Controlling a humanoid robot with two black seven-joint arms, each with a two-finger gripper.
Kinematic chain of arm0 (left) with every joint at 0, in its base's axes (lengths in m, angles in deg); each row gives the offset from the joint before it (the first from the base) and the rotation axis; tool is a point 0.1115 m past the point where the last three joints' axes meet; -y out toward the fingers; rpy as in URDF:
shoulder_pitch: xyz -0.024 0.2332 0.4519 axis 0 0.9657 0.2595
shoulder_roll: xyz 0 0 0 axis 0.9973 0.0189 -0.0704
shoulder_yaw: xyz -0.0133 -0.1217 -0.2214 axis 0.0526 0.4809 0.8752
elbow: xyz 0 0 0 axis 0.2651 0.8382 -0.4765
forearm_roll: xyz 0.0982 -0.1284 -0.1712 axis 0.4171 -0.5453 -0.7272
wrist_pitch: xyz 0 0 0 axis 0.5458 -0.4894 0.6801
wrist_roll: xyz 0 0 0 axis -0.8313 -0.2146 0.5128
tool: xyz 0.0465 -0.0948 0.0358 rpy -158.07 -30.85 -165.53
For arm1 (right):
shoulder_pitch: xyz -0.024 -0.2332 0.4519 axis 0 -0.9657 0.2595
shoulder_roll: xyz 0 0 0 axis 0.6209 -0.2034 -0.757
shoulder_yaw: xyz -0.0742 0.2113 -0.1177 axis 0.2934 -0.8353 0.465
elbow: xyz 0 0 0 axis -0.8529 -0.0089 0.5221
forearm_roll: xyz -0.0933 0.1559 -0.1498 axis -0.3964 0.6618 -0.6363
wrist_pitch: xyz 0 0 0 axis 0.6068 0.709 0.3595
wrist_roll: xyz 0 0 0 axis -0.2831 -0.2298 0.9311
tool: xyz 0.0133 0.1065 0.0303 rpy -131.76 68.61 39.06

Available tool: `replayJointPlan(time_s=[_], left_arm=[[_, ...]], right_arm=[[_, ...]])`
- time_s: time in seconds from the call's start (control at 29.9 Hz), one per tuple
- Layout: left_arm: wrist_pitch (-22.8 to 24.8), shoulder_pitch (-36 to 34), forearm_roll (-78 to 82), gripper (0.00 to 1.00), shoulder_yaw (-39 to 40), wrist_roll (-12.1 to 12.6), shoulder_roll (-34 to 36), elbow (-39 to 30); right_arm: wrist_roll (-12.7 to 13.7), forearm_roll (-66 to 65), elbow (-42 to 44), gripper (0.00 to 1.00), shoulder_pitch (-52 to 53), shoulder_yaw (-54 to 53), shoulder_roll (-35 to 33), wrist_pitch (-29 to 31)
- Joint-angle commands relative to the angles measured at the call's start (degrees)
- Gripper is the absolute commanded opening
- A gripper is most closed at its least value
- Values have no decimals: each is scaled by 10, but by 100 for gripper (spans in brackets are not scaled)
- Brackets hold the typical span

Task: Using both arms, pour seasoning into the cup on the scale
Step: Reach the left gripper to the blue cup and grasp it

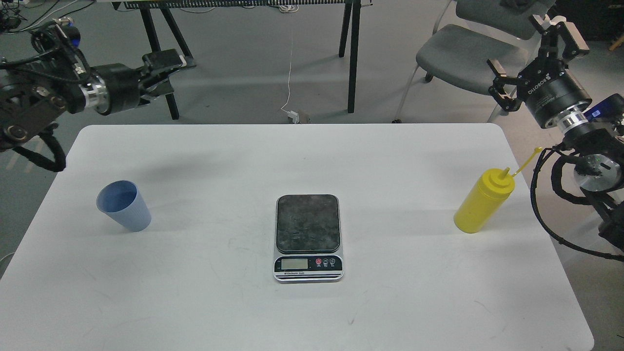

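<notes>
A white table stands on a grey floor, with a grey chair and black trestle legs behind it.

The left gripper hangs in the air past the table's far left corner, its fingers fully parted and holding nothing. The right gripper is raised off the far right corner, jaws spread wide and empty. Both are well apart from every task item.

Nearest the left gripper, the cup stands upright on the table's left side. Its mouth faces up and it looks empty. Thin plastic, it is likely light and easy to tip or squash, so a gentle pinch across the ribbed wall near mid-height seems best.

On the right side stands the bottle, upright, nozzle up, its cap strap flung out to the right, so the tip appears uncapped. How full it is cannot be told through the opaque yellow wall. The body is probably soft and will squirt if squeezed; the mid-body is the place to grip.

Between them sits the scale, its dark plate bare. The cup is not yet on it.
</notes>
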Motion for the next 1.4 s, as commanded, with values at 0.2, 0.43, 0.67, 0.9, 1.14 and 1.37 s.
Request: replayJointPlan(time_s=[0.2, 0.43, 0.67, 0.9, 1.14, 1.37], left_arm=[[-40, 36, 227, 99, -9, 0, 152, -114], [-66, 89, 224, 99, -6, 0, 154, -119], [-110, 152, 224, 99, -6, 0, 131, -111], [-139, 190, 223, 99, -6, 0, 107, -71], [-159, 202, 224, 90, -8, 0, 102, -68], [-168, 217, 232, 37, -14, 0, 103, -65]], right_arm=[[-1, 1, -1, 99, -1, 0, 2, 0], [0, 0, -1, 99, 1, 1, 3, 0], [0, 0, -1, 99, 3, 1, 2, 0], [0, 0, -1, 99, 4, 1, 2, 0], [0, -1, -1, 99, 3, 1, 3, 0], [0, 0, -1, 99, 2, 1, 3, 0]])
